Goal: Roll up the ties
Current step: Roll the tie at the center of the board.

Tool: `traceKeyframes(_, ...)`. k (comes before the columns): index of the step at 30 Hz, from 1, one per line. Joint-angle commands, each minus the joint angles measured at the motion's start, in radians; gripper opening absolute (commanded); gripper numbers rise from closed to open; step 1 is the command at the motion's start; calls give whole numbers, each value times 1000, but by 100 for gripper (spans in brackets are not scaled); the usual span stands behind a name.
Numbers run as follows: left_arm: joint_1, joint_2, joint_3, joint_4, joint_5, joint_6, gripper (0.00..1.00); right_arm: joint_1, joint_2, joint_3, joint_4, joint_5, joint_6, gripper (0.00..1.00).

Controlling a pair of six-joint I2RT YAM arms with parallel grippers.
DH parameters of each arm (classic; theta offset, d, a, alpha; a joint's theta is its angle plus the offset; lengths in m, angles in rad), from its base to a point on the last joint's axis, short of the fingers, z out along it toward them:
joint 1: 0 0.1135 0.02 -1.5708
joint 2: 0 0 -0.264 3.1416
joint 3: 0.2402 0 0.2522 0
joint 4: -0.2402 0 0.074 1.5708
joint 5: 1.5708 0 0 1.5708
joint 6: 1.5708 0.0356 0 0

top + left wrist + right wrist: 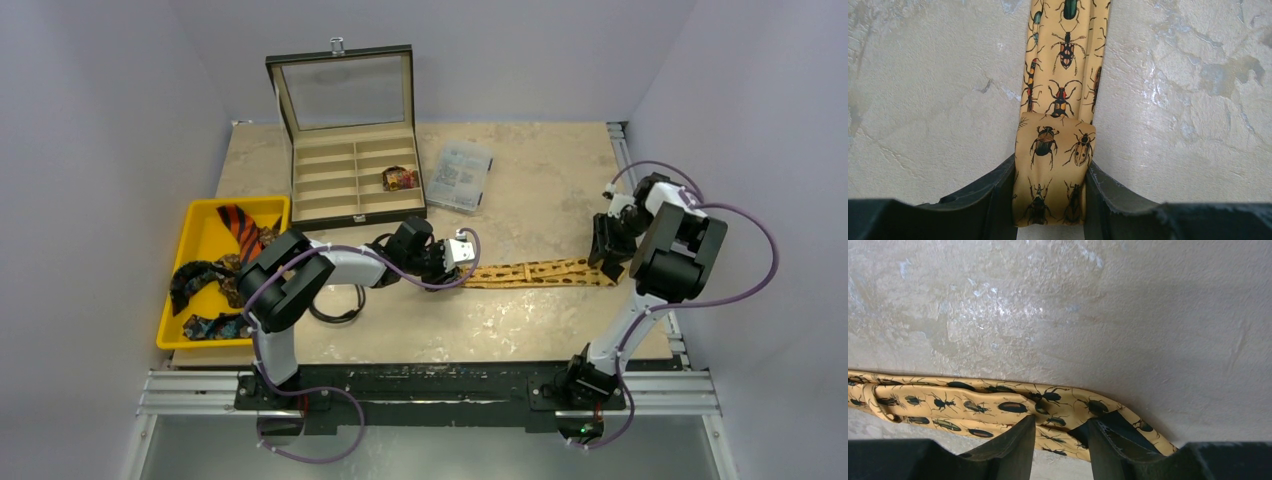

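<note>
Looking down from above, the tan-gold beetle-print fabric necktie (pixel 540 271) lies flat along the pale stone-look bench (pixel 520 200), stretched between the two tools. The left tool (pixel 462 262) sits at one end and the right tool (pixel 606 262) at the other. Behind the left tool stands an open tan compartment case (pixel 350 175) with one rolled tie (pixel 400 179) in a cell. Back past that arm's elbow, a yellow plastic tray (pixel 200 225) holds an orange black-striped tie (pixel 240 225) and dark multicoloured ties (pixel 195 278).

From the left wrist, the left tool is closed narrowly on the necktie's end, the cloth filling the gap between its black fingers (pixel 993 200). That end is folded back on itself into a first flat turn, and the rest runs straight away from the tool.

From the right wrist, the right tool's jaws stand part-open with nothing pinched between them. They sit over the necktie's other end; whether the tips press it down I cannot tell.

The cloth looks light, limp and slick, so a fold will likely spring loose unless it is held. Grip is best taken across the full width at the fold, with the far end pinned to keep the length taut.
</note>
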Motion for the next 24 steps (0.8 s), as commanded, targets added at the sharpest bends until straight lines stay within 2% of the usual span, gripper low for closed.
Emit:
traceKeyframes(1, 6, 58, -29, -150, -110, 13, 18, 2, 22, 56, -18, -83, 2, 41)
traceKeyframes(7, 6, 62, -27, -157, -112, 18, 18, 2, 13, 71, -30, -120, -5, 33)
traceKeyframes(11, 6, 64, -21, -161, -113, 15, 18, 2, -23, 87, -26, -91, -3, 24)
traceKeyframes(17, 5, 67, -17, -164, -111, 13, 18, 2, -47, 92, -41, -61, -22, 26)
traceKeyframes(24, 4, 65, -18, -169, -110, 6, 18, 2, -86, 81, 9, 34, 28, 32)
